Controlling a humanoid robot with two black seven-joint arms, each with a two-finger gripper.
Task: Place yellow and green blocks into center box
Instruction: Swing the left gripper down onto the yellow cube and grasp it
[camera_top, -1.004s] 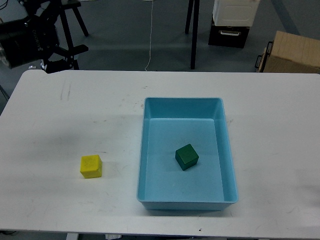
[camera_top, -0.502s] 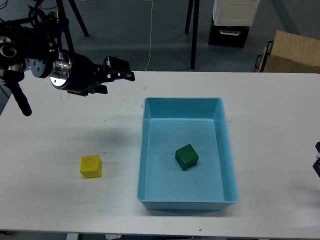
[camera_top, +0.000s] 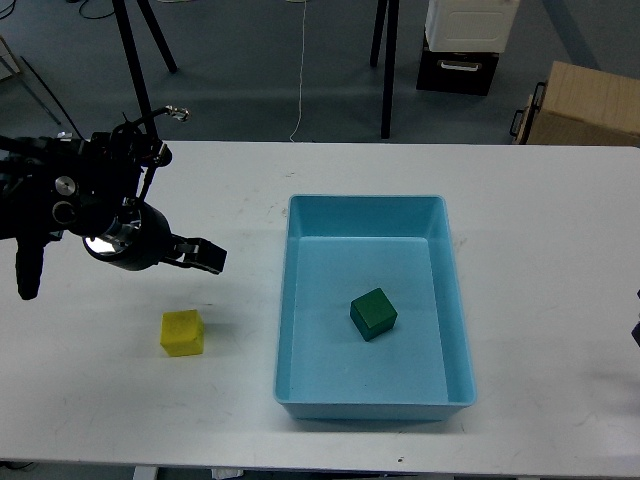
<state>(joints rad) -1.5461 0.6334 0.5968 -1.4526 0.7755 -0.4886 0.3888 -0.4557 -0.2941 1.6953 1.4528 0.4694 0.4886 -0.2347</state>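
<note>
The yellow block (camera_top: 182, 332) sits on the white table (camera_top: 120, 400), left of the light-blue tray (camera_top: 295, 300). The green block (camera_top: 373, 313) lies inside the tray, near its middle. My left gripper (camera_top: 207, 257) hangs above the table, just up and right of the yellow block and apart from it. Its fingers point right toward the tray, look slightly apart and hold nothing. Only a dark sliver of my right arm (camera_top: 636, 330) shows at the right edge, and its fingers cannot be made out.
Beyond the table's far edge stand a brown wooden cabinet (camera_top: 585, 105), a black-and-white case (camera_top: 465, 40) and dark stand legs (camera_top: 386, 70). The bulky black left arm (camera_top: 60, 205) covers the table's left side.
My left arm has swung down and toward me, from the table's far left edge to just above the yellow block. Both blocks and the tray have not moved.
</note>
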